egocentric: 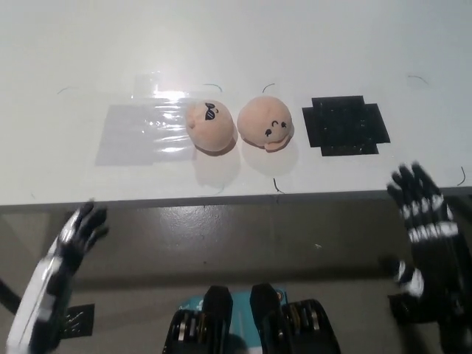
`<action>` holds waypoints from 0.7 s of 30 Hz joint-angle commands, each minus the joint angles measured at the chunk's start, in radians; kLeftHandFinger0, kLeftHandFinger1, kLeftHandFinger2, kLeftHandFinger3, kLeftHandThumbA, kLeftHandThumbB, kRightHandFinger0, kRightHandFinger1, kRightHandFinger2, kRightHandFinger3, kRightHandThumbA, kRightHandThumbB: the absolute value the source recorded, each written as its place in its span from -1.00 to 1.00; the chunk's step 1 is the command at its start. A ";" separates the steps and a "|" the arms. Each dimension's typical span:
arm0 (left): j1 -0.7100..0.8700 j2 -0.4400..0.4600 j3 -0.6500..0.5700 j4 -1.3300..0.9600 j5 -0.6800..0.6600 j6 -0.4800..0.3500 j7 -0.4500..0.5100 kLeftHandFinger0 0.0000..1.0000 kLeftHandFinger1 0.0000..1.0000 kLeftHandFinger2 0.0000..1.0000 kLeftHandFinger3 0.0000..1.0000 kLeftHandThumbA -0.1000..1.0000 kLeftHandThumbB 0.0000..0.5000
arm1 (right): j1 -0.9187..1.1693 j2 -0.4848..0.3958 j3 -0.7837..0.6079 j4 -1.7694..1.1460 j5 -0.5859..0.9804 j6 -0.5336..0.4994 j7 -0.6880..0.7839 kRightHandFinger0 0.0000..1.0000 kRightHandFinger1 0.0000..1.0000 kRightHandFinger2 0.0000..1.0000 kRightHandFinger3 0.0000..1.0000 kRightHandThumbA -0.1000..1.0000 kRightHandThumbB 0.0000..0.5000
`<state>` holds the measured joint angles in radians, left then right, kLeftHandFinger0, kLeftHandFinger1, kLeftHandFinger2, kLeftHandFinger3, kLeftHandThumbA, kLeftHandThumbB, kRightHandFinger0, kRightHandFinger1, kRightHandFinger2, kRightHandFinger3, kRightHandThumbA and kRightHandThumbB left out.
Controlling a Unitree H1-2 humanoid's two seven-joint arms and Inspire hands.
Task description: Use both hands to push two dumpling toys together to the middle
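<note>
head view: dumpling toys (240,125) near together, table (295,44).

Lab-like test bench, plain white table (243,29), clear tape patch (140,133), black marker patch (345,125)

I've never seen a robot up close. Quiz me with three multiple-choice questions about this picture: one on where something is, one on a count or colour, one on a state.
1. Where is the black square patch?
A. right of the dumpling toys
B. between them
C. left of them

2. How many dumpling toys are on the white table?
A. one
B. two
C. four

3. What are the robot's hands doing?
A. gripping the toys
B. pressing the patch
C. open, off the table

Answers:
1 A: it lies beside the smiling toy.
2 B: that one and the toy next to it.
3 C: the left hand and right hand are raised and empty near the table edge.
</note>
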<state>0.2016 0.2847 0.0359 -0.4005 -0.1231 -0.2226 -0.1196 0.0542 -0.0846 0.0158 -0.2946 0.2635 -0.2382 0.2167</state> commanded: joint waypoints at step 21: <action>0.087 -0.060 0.131 0.399 0.032 -0.247 -0.029 1.00 1.00 1.00 1.00 1.00 0.46 | 0.043 -0.004 -0.015 0.318 0.056 -0.112 0.041 1.00 1.00 1.00 1.00 1.00 0.50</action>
<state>0.2839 0.2241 0.1422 0.0057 -0.1025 -0.4149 -0.1320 0.1056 -0.0898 0.0131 0.0266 0.2846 -0.2970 0.2320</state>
